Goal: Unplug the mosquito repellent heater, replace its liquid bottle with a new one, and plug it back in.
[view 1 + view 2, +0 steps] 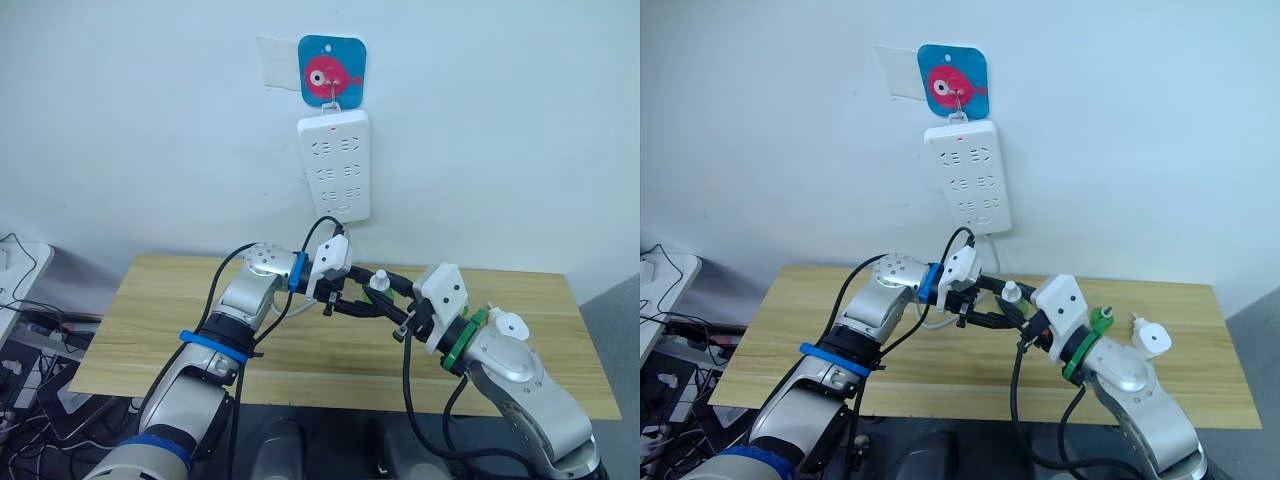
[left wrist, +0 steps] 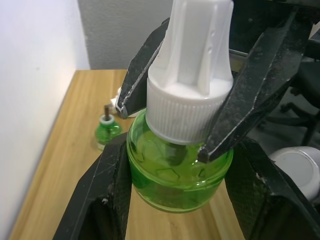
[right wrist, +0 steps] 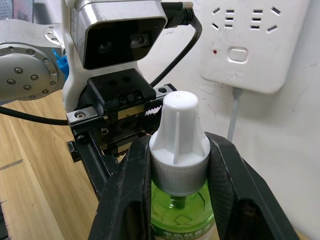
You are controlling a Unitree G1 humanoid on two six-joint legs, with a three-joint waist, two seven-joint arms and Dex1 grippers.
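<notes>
Two green bottles are counted. One, the capped bottle (image 2: pixel 180 150), is held up above the counter (image 1: pixel 300 350), between both pincers. The other, the bare-neck bottle (image 2: pixel 107 132), is seen standing on the counter in the left wrist view, near the wall.

The left pincer (image 2: pixel 177 170) is closed on the green body of the capped bottle, one finger on each side. The right pincer (image 3: pixel 180 165) is clamped on the white cap (image 3: pixel 179 142), fingers pressed to its ribbed skirt. In the left wrist view the right pincer's fingers are seen from the other side, gripping the same cap.

One white heater (image 1: pixel 508 326) is seen in the head views on the counter on the right side, just beyond the right wrist; it is in plain view in the right head view, and its prongs can be made out. A white shape next to the bare-neck bottle is mostly hidden behind a finger in the left wrist view and can't be identified.

One power strip (image 1: pixel 335 165) is hung on the wall below a blue hook plate w/ a red fish (image 1: pixel 331 70); all sockets visible in the head views are unoccupied. In the right wrist view only its lower end, w/ switch and cord, is shown. In the head views the capped bottle is mostly covered by the pincers; only the cap and parts of the green body are made out.
</notes>
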